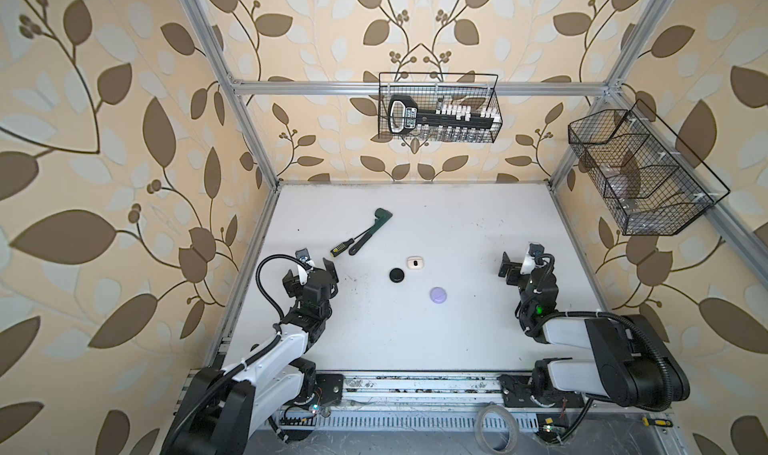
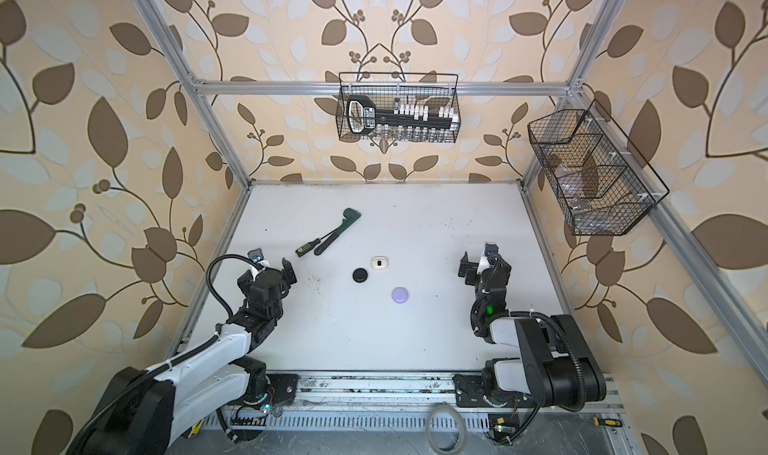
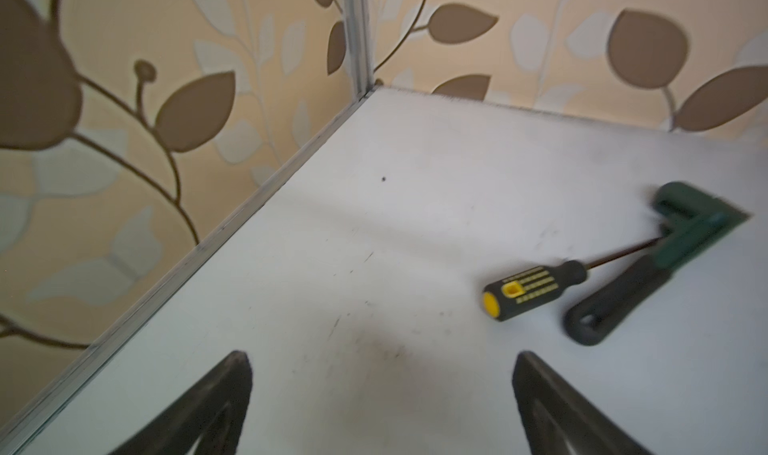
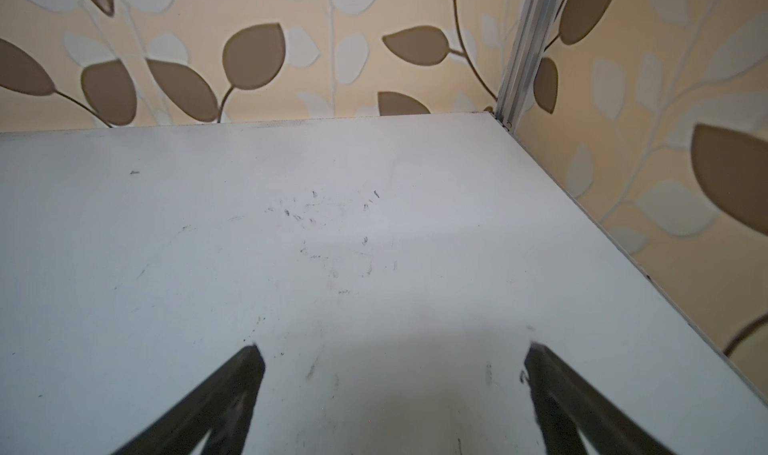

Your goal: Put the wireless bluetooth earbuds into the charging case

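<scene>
Apparently the inserting is over, or nearly so. No earbuds show anywhere on the surface [image 1: 478, 232] in both top views, and the three charging cases near its middle all look shut. That suggests the earbuds are already inside, though the lids hide them and I cannot confirm it.

The black case [image 1: 397, 275] has the cream-white case [image 1: 414, 262] just beside it at about one o'clock. The lavender case [image 1: 438, 295] lies near it at about four o'clock, apart from both. The cream-white one carries a small dark mark on top. Whether that is a button or a gap is too small to tell.

The left gripper [image 3: 382, 359] sits at about nine o'clock from the cases. Its jaws are spread wide and empty over bare surface, touching nothing. A yellow-and-black screwdriver [image 3: 532, 293] and a green-headed tool [image 3: 665, 257] lie close ahead of it, at about eleven o'clock from the cases, with the screwdriver's shaft running up to the tool's head.

The right gripper [image 4: 395, 349] sits at about three o'clock from the cases, well apart from them. It is likewise released, with nothing between its jaws.

If anything is left, the next move calls only for a check that each lid is fully seated. A light press from above on any lid standing proud would do. Otherwise both arms can hold clear.
</scene>
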{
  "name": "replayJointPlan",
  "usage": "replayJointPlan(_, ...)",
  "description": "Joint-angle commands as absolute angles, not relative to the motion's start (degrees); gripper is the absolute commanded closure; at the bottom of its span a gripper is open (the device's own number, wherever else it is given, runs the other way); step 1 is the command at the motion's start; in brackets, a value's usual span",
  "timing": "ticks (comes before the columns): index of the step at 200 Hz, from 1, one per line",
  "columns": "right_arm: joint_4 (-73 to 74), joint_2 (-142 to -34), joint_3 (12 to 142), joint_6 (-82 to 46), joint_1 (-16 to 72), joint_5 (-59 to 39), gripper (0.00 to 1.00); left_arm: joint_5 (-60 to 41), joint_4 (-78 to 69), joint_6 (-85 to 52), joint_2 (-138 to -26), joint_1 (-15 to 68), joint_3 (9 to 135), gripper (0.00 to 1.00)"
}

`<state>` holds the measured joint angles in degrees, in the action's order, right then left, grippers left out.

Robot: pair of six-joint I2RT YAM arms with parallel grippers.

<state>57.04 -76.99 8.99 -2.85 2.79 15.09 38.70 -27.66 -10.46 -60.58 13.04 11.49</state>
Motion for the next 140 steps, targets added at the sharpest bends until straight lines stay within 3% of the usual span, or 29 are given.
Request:
replayJointPlan(1,57.87,-76.54,10.11,-1.58,2.20,11.38,0.00,37.46,-46.64,-6.72,-69.84,9.00,12.58,0.01)
replayJointPlan(23,57.71,-76.71,10.15,-1.51,2.20,11.32,0.00,34.44,-41.11,-4.48,-70.42,8.83,15.55,0.01)
replayJointPlan(56,57.84,-76.79,10.20,-1.58,2.24,11.34,0.00,30.04,-60.15,-2.29,-77.85,6.84,9.70,0.01)
replayJointPlan(80,57.82,-76.79,10.20,-1.58,2.20,11.29,0.00,22.07,-62.87,1.06,-86.71,5.91,12.69,0.01)
replayJointPlan(108,57.69,-76.80,10.28,-1.54,2.20,11.38,0.00,17.56,-44.01,-2.59,-85.54,1.87,21.17,0.01)
replayJointPlan(140,57.39,-77.02,10.55,-1.48,2.20,11.16,0.00,13.21,-41.81,-4.07,-86.13,-1.10,22.55,0.01)
